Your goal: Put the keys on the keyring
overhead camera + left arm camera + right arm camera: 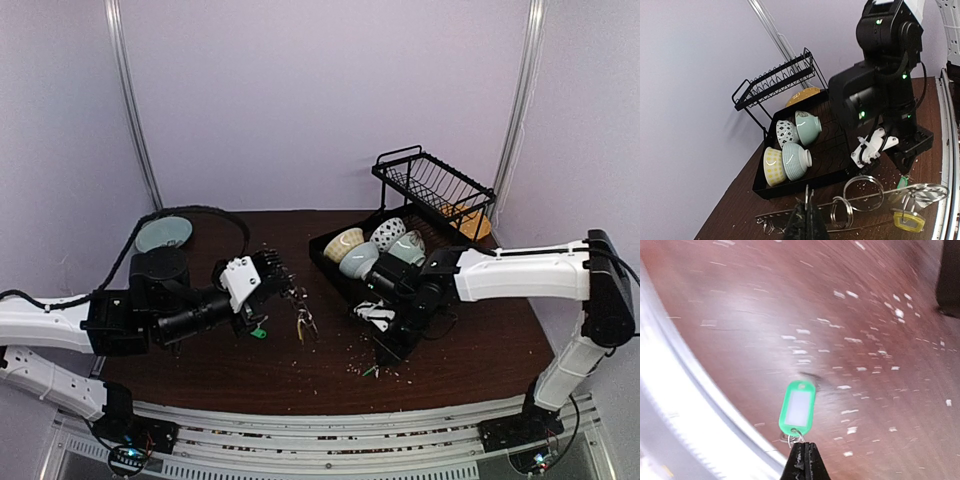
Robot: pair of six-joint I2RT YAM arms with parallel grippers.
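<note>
Green key tag (pixel 798 407) in right pincer (pixel 802 446)

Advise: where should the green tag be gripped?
Likely by the small wire ring at its end, from above, as the right gripper pinches it now. The green tag is flat plastic; held by the ring, it hangs clear underneath.

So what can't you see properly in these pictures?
Right wrist view: blurred; whether a key hangs with the green tag in the right claw is unclear.
Top view: the keys are too small to count.
Left wrist view: the left claw and bottom edge hide part of the keyring.
</note>
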